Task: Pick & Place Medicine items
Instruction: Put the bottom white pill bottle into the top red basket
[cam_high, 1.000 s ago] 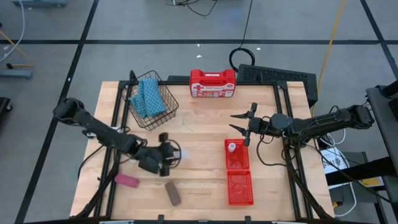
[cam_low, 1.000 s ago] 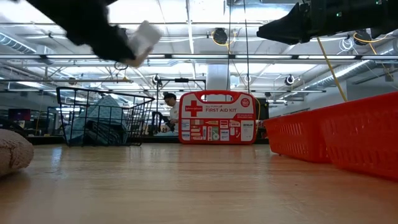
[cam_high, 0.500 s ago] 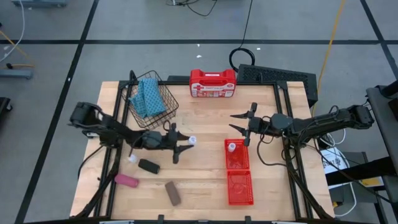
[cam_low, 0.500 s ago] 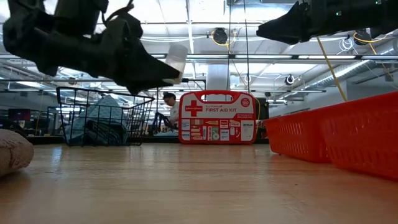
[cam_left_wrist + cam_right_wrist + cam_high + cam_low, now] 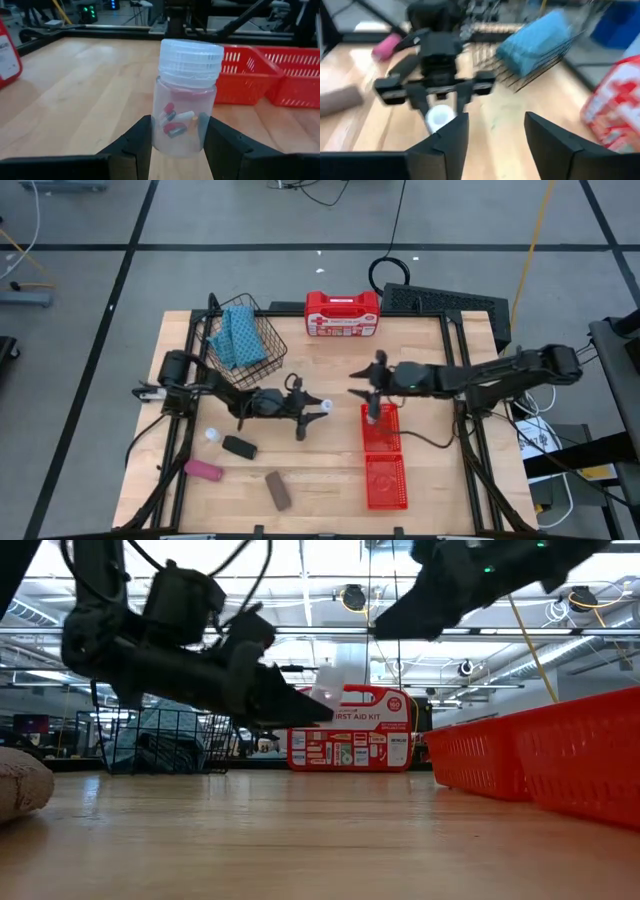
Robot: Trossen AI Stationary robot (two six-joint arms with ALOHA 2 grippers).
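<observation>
My left gripper hovers over the middle of the table, shut on a small clear bottle with a white ribbed cap that has capsules inside. My right gripper hangs open just to its right, above the far end of the red tray, and its fingers face the bottle. A second white bottle, a black piece, a pink piece and a brown piece lie on the table's near left part. My left gripper pinches the bottle's clear lower body between its two fingers, one on each side. The fingers come nearly level from the table's left. The bottle stands upright, cap up, lifted clear of the table.
A wire basket holding a blue cloth stands at the far left, and a red first aid case stands at the far edge. The red tray's walls rise on the right. Bare wood lies between the loose pieces and the tray.
My left gripper has carried the bottle from above the black piece toward the table's right and somewhat farther, nearing the red tray, and it stays shut on the bottle. My right gripper has moved left toward the left gripper and stays open.
</observation>
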